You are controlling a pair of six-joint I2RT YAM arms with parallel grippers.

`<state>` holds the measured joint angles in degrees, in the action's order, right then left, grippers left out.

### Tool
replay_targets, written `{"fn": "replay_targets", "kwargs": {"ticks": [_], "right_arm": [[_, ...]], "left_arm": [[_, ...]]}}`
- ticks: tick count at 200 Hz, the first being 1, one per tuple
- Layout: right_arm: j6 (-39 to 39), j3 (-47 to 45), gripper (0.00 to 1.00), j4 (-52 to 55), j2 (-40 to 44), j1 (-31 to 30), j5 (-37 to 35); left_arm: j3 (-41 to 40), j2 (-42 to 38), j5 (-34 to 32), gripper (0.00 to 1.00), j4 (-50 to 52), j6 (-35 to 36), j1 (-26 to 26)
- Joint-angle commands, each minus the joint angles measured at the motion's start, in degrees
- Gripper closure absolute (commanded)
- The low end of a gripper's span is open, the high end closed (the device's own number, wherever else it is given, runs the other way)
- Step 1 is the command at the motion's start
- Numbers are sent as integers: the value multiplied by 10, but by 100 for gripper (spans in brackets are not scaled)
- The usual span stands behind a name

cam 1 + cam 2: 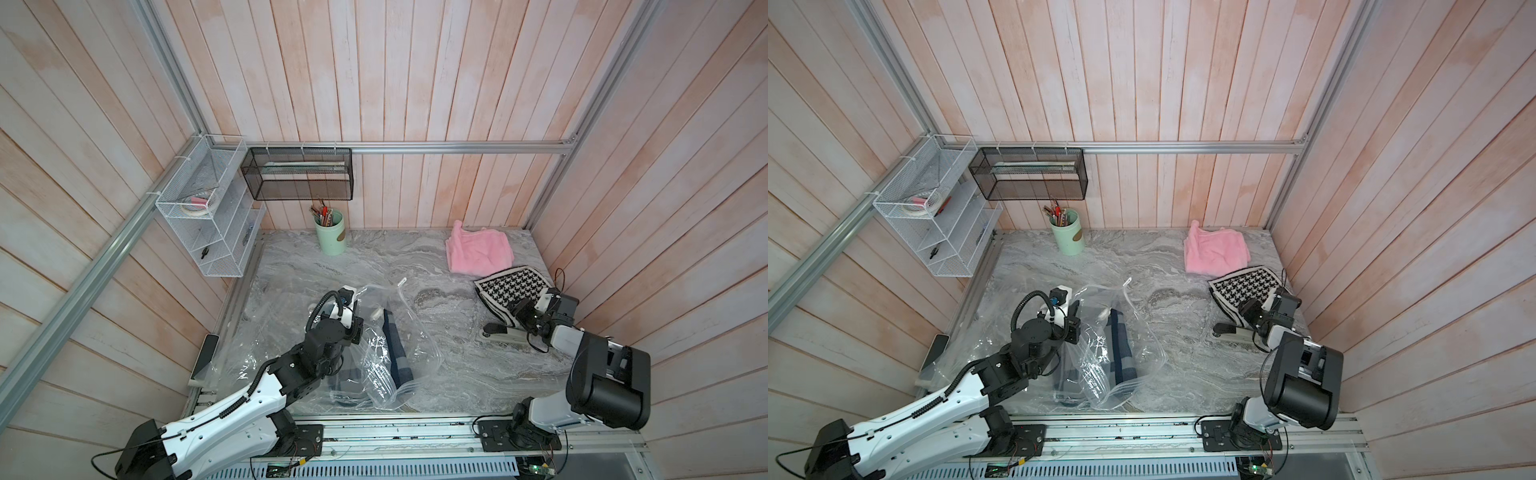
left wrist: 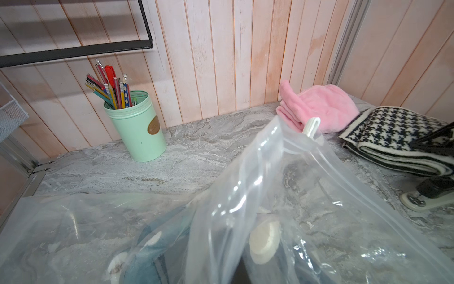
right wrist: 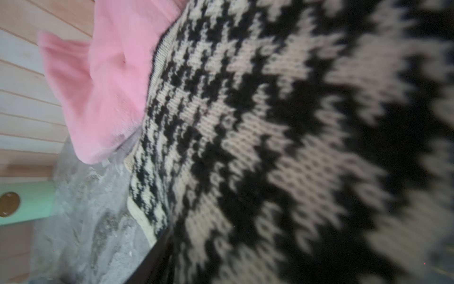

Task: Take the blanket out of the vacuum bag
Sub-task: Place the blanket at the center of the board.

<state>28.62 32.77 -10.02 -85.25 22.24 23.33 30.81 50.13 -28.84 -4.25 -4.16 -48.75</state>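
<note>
Separation of bag and blanket is seen in both top views. The vacuum bag is spread over the near left part of the bench. The black-and-white blanket lies folded outside it at the far right, touching a pink cloth. A dark blue cloth is seen inside the bag. The left claw is closed, and a fold of the bag appears to be pinched in it and held raised. The right claw is set at the near edge of the blanket; whether its jaws are apart cannot be told.

In the left wrist view the vacuum bag is seen lifted like a tent, with its white slider clip at the top. The black-and-white blanket and pink cloth are seen beyond the plastic.

In the right wrist view mostly the blurred knit of the black-and-white blanket is shown, with the pink cloth against it. A jaw is partly shown at the bottom edge.

The step in hand is judged to be the setting down of the blanket. It would be done well if the jaws were opened fully before any lift, and the lift were made straight up. The knit would then not be snagged, nor the fold dragged open.
</note>
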Motion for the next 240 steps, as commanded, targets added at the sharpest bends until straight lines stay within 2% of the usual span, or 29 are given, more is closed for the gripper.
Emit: {"fn": "replay_targets", "kwargs": {"ticks": [1,14,30,72,90,109,128,155,172,186,215,240], "right_arm": [[-30,40,28,86,-4,2,-45],[-36,52,20,137,11,2,-67],[-43,49,2,176,51,2,-92],[-92,74,2,310,172,-10,-180],[-110,93,2,343,224,-63,-258],[-148,122,2,346,242,-141,-335],[-204,170,2,356,204,-198,-379],[-262,249,5,395,97,-251,-456],[-284,287,5,420,31,-288,-534],[-289,308,5,437,-7,-307,-561],[-298,319,3,463,-62,-349,-617],[-295,300,2,459,-91,-358,-654]], "left_arm": [[-6,-17,4,100,2,1,4],[-7,-25,6,100,-2,1,4],[-10,-29,10,100,-13,2,5],[5,-10,38,100,-21,1,5],[4,-16,43,100,-22,2,4],[-3,-29,41,100,-23,-17,4],[-13,-41,37,100,-21,-24,4],[-21,-40,34,100,-23,-28,5],[-17,-31,32,100,-21,-25,4],[-15,-27,31,100,-21,-22,5],[-13,-22,26,100,-23,-19,4],[-16,-20,26,100,-23,-19,4]]}}
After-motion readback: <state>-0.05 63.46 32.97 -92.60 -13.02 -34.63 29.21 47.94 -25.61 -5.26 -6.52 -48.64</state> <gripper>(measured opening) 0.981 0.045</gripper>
